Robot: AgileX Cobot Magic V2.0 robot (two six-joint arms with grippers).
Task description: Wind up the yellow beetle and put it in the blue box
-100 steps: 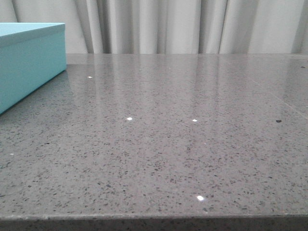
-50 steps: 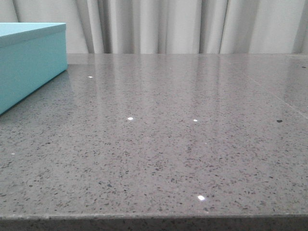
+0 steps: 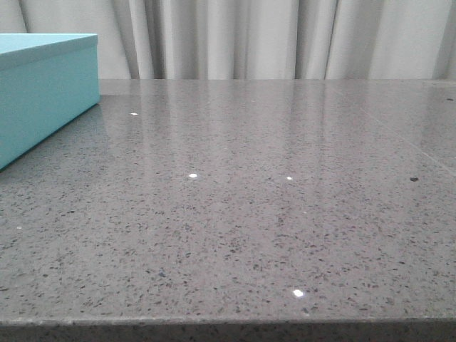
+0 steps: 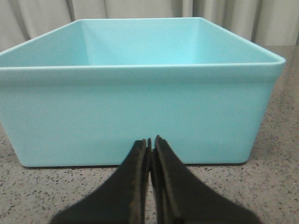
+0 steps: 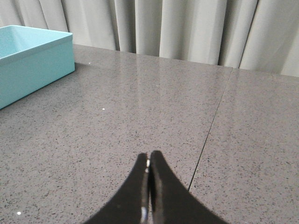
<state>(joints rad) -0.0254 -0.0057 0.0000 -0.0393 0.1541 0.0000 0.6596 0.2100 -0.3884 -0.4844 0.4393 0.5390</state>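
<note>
We find no yellow beetle in any view, so which way it lies from either arm cannot be told. The blue box point(image 4: 140, 112), open and apparently empty, fills the left wrist view straight ahead of the left gripper point(image 4: 150, 144), its long side facing us; in the front view it sits at the upper left. The left arm is nearer. Both the left and right gripper point(image 5: 148, 161) have jaws clenched on nothing above the tabletop point(image 3: 271, 214). Against the earlier front frames nothing differs.

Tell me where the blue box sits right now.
The blue box stands at the far left of the grey table in the front view, near the curtain. The left gripper points at its near wall, open top visible.
</note>
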